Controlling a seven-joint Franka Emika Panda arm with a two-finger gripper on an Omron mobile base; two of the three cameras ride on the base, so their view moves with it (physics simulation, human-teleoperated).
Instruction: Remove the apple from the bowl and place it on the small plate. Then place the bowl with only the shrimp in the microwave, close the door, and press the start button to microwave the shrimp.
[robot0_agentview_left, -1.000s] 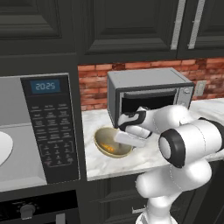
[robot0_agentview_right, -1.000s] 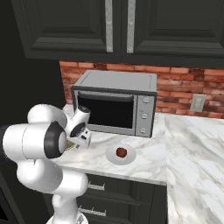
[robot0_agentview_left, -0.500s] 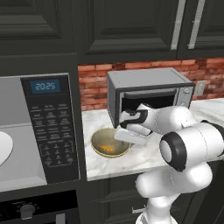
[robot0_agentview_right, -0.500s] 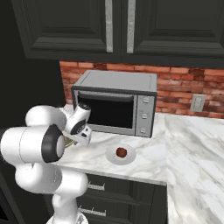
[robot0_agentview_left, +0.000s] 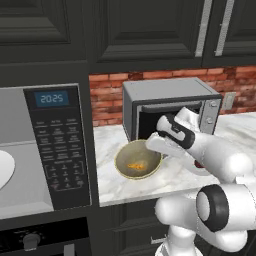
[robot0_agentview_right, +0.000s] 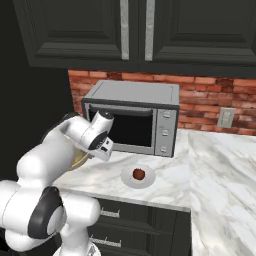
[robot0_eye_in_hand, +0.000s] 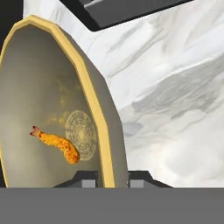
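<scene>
To the gripper's left stands the microwave (robot0_agentview_left: 42, 150), built into dark cabinetry, its grey cavity and white round tray (robot0_agentview_left: 4, 169) exposed, with the keypad panel (robot0_agentview_left: 59, 145) and blue display facing the room. Its front edge sits just left of the marble counter (robot0_agentview_left: 175, 175), so the bowl's path toward it crosses a short stretch of bare stone.

The gripper (robot0_eye_in_hand: 111, 178) is clamped on the rim of the bowl (robot0_agentview_left: 138, 160), one finger (robot0_eye_in_hand: 85, 179) inside the wall and the other outside it, on the bowl's right side as seen from the left base view. The bowl is held just above the counter near its front edge, and the shrimp (robot0_eye_in_hand: 59, 144) lies on its floor, just left of the fingers in the hand view.

Behind the gripper, the silver toaster oven (robot0_agentview_right: 132, 117) stands against the brick wall (robot0_agentview_right: 210, 100), close to the wrist, leaving little room to the rear. Dark cupboards hang above.

To the right, well apart from the gripper, the apple (robot0_agentview_right: 138, 174) sits on the small plate (robot0_agentview_right: 128, 179). Beyond that, the counter runs on, wide and bare, to a wall outlet (robot0_agentview_right: 226, 117).
</scene>
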